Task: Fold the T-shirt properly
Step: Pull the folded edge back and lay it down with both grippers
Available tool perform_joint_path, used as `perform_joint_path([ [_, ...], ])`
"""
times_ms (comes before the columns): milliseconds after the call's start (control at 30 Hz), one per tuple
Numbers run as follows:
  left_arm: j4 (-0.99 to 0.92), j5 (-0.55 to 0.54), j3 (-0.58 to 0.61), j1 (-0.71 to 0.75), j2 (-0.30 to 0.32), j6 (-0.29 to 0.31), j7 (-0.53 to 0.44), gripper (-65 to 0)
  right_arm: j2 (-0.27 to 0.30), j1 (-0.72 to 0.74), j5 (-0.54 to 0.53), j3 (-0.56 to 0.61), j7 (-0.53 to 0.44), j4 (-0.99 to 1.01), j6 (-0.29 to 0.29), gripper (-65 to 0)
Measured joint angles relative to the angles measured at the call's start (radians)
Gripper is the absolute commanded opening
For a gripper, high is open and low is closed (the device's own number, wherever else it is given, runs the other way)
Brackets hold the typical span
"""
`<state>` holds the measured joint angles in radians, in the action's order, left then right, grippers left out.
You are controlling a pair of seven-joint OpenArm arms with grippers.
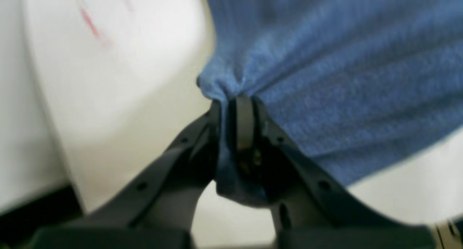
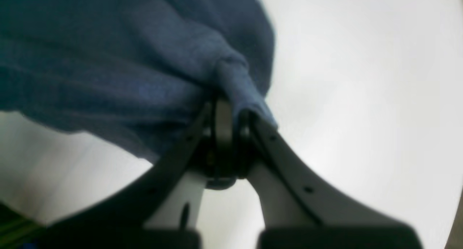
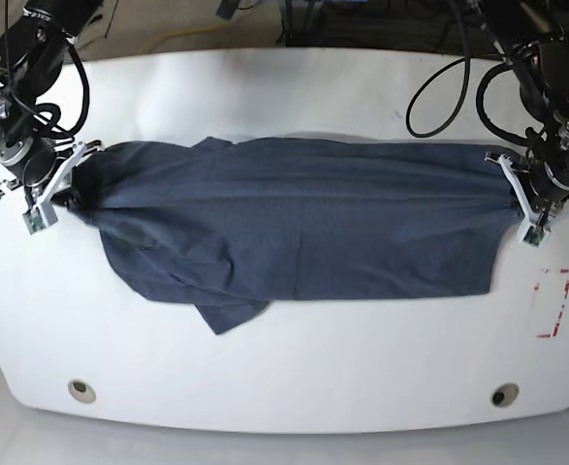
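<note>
T-shirt (image 3: 294, 218) taut between left tool (image 3: 513, 189) and right tool (image 3: 71, 189)

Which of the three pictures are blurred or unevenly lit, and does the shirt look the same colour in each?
Left wrist view: soft focus, the T-shirt bright blue, pinched in the left gripper. Right wrist view: also blurred, cloth darker and shaded above the right gripper, the table glaring white. Base view: sharp and evenly lit, cloth dark slate; red marks on the table.

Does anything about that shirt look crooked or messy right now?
Yes. The T-shirt is stretched between the left hand and right hand, but its lower edge sags unevenly. A loose flap droops onto the table, and the cloth bunches at both grips.
</note>
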<state>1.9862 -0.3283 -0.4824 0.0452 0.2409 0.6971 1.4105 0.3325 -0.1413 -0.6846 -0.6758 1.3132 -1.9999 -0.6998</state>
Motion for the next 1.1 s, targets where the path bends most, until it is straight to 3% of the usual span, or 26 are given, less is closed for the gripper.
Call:
perform_joint_path([
  [333, 0.001, -0.012, -0.128, 0.23, -0.005, 0.0, -0.062, -62.1, -0.047, -0.198, -0.004, -0.053, -0.006, 0.004, 0.0, -65.0],
  [467, 0.0, -0.006, -0.138, 0.255, -0.01, 0.0, -0.093, -62.1, -0.064, -0.218, -0.002, -0.054, -0.006, 0.004, 0.0, -65.0],
  [733, -0.001, 0.008, -0.124, 0.116, -0.064, 0.0, -0.106, -61.8, -0.062, -0.108, 0.029, -0.051, 0.001, 0.006, 0.0, -65.0],
  [867, -0.001, 0.011, -0.058, 0.02, -0.055, 0.0, -0.117, -61.8, -0.056, -0.005, 0.151, 0.035, -0.004, 0.006, 0.001, -65.0],
  [1100, -0.002, 0.027, -0.03, -0.126, -0.056, 0.0, -0.094, -61.8, -0.064, 0.18, 0.24, 0.101, 0.004, 0.007, 0.0, -65.0],
])
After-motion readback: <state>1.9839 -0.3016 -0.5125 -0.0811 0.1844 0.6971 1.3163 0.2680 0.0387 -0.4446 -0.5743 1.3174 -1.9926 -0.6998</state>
